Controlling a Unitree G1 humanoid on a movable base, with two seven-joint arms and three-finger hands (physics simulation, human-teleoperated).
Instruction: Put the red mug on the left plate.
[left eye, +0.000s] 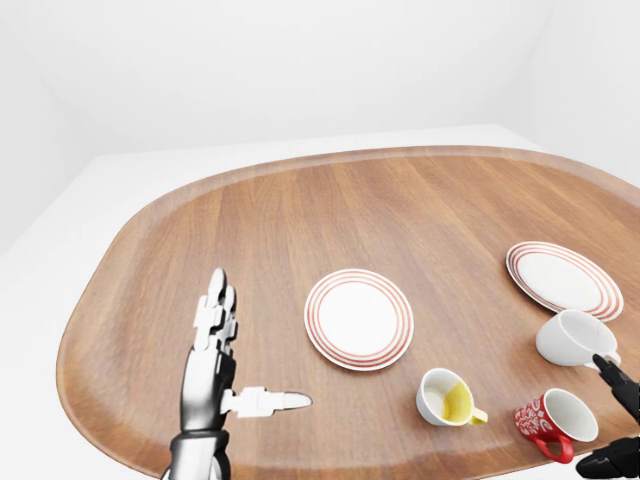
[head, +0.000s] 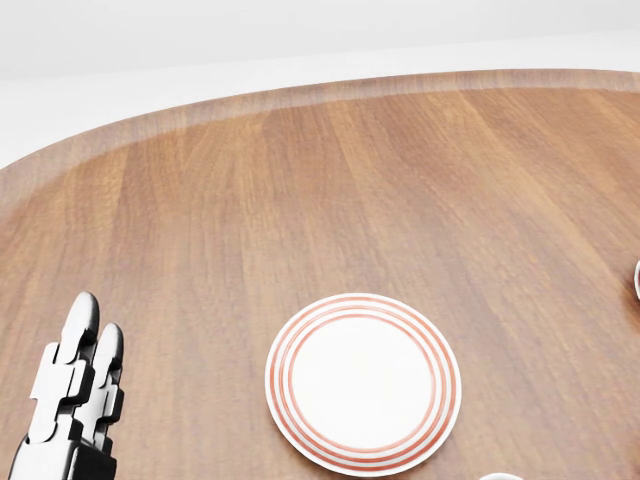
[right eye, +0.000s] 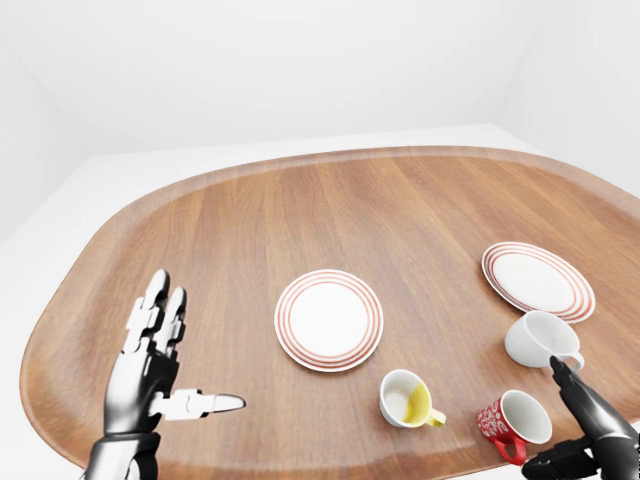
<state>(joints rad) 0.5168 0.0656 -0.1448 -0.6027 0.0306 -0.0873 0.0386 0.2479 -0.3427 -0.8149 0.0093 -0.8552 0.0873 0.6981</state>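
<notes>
The red mug (right eye: 513, 423) with white dots stands near the table's bottom right edge, its handle pointing down. My right hand (right eye: 560, 425) is dark and open, with one finger (right eye: 575, 388) above and another below, just right of the mug, not closed round it. The left plate (right eye: 328, 320), white with red rings, lies bare in the middle of the table and also shows in the head view (head: 362, 382). At the bottom left my silver left hand (left eye: 255, 345) is open, fingers (head: 85, 345) straight and thumb out, well left of that plate.
A second red-ringed plate (right eye: 537, 280) lies at the right. A white mug (right eye: 540, 342) stands upright just above my right hand. A white mug with a yellow inside (right eye: 407, 398) stands between the left plate and the red mug. The oval wooden table (left eye: 330, 215) has a raised rim.
</notes>
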